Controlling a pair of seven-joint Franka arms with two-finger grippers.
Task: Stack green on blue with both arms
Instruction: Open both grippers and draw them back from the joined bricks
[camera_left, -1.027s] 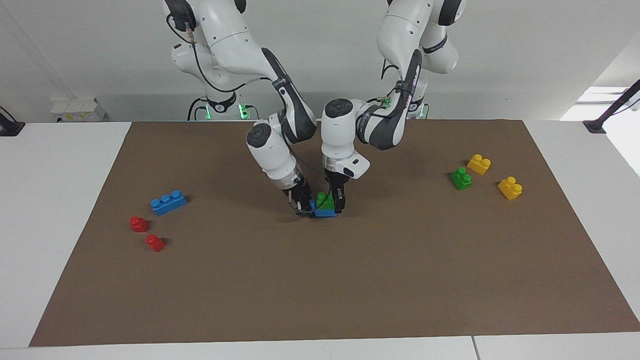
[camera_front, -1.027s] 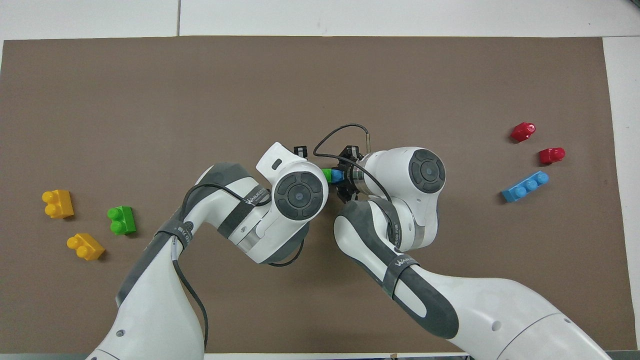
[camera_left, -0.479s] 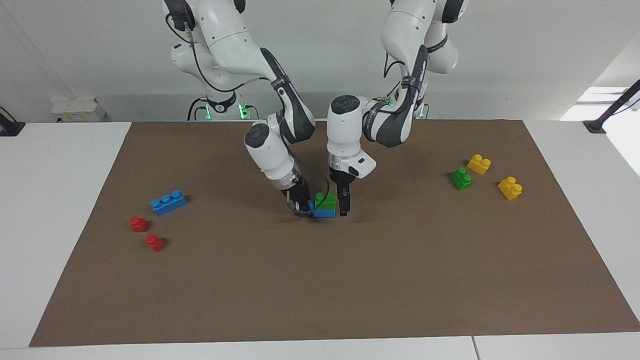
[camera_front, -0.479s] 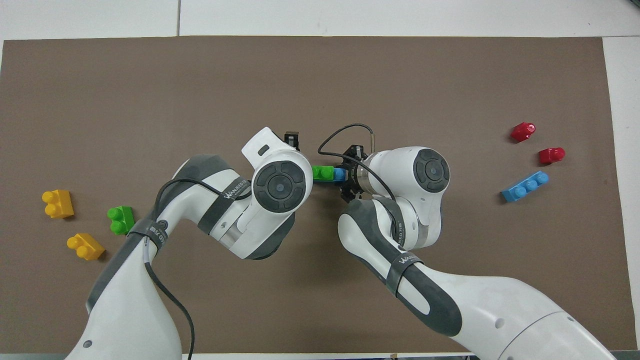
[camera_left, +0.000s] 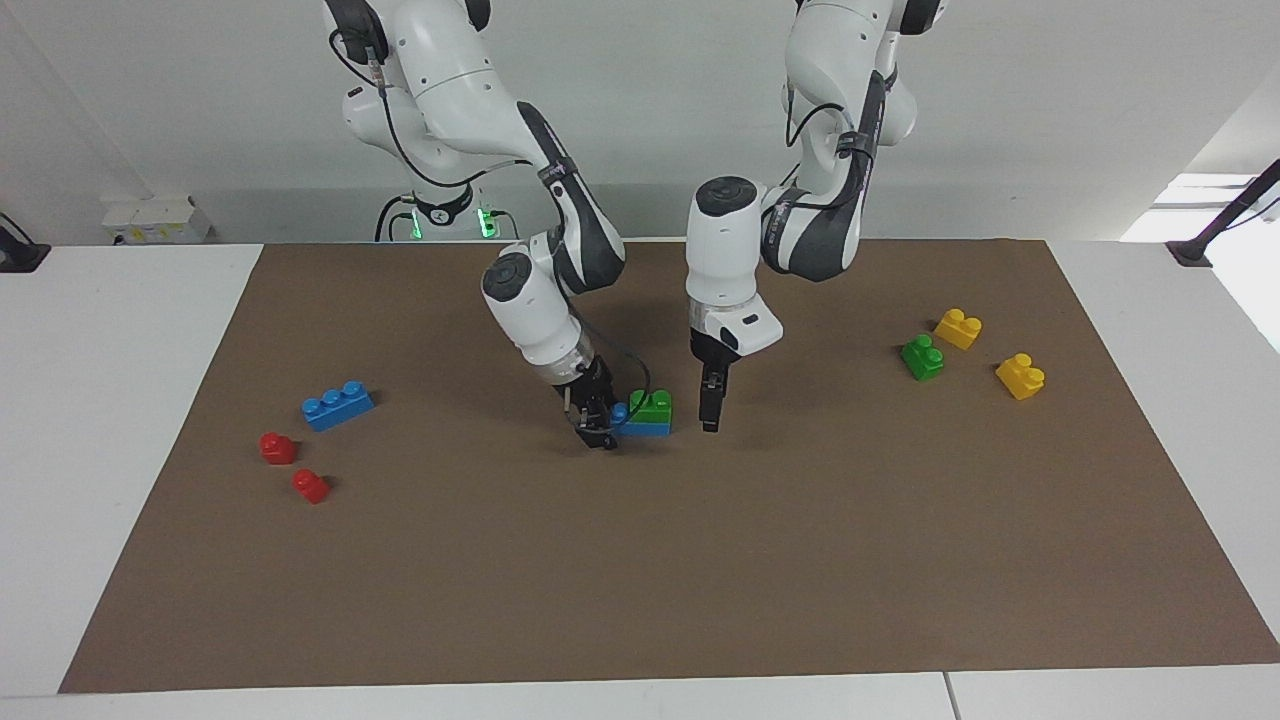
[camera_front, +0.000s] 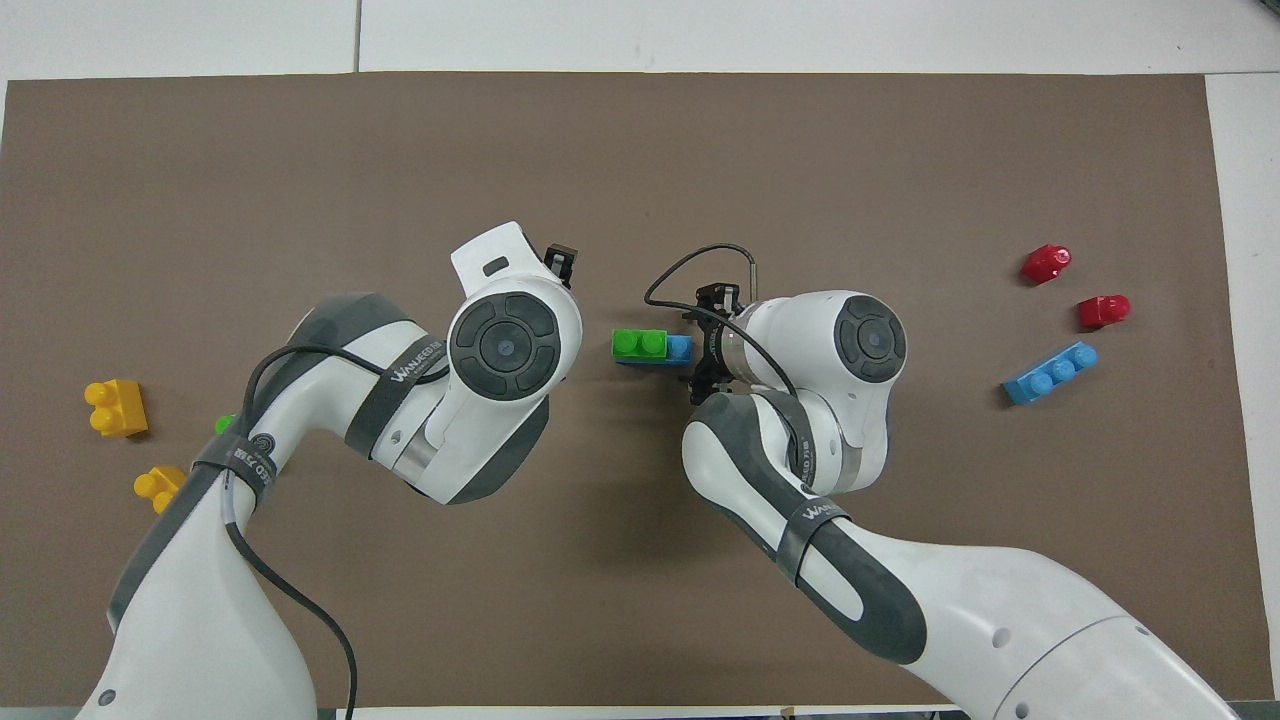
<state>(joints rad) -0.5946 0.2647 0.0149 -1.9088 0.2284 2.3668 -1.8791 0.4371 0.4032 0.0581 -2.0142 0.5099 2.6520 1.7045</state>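
A green brick (camera_left: 652, 404) (camera_front: 638, 343) sits pressed onto a long blue brick (camera_left: 640, 428) (camera_front: 679, 348) at the middle of the brown mat. One blue stud stays uncovered at the end toward the right arm. My right gripper (camera_left: 598, 432) (camera_front: 700, 345) is down at that bare end, open, tilted, close against the brick. My left gripper (camera_left: 710, 408) hangs upright well above the mat, open and holding nothing. It stands beside the stack toward the left arm's end, with a clear gap to the green brick.
A second blue brick (camera_left: 337, 405) and two red bricks (camera_left: 278, 447) (camera_left: 310, 486) lie toward the right arm's end. A second green brick (camera_left: 922, 356) and two yellow ones (camera_left: 957, 328) (camera_left: 1019, 376) lie toward the left arm's end.
My left gripper let go of the green brick and drew away toward the left arm's end, rising. My right gripper eased off the blue brick's end. The stack stayed put.
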